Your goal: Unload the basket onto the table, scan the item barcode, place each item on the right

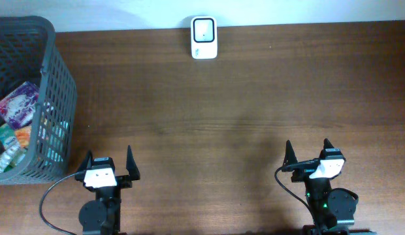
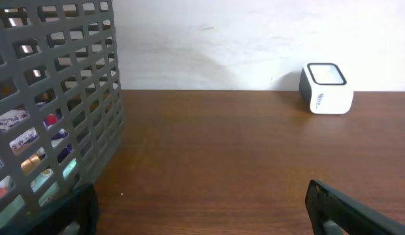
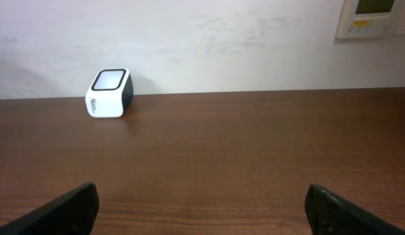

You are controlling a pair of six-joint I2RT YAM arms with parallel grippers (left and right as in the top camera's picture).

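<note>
A purple packet lies among green and orange packets inside the dark grey mesh basket, which stands at the left end of the brown wooden counter. The white barcode scanner sits at the counter's far edge by the wall with its window turned upward, well apart from the basket. The left jaws, just beside the basket's near corner, stand wide open and hold nothing. The right jaws, at the near right, are also spread wide and empty.

A basket holding packets sits at the surface's left edge; the barcode scanner stands at the far edge, centre.
</note>
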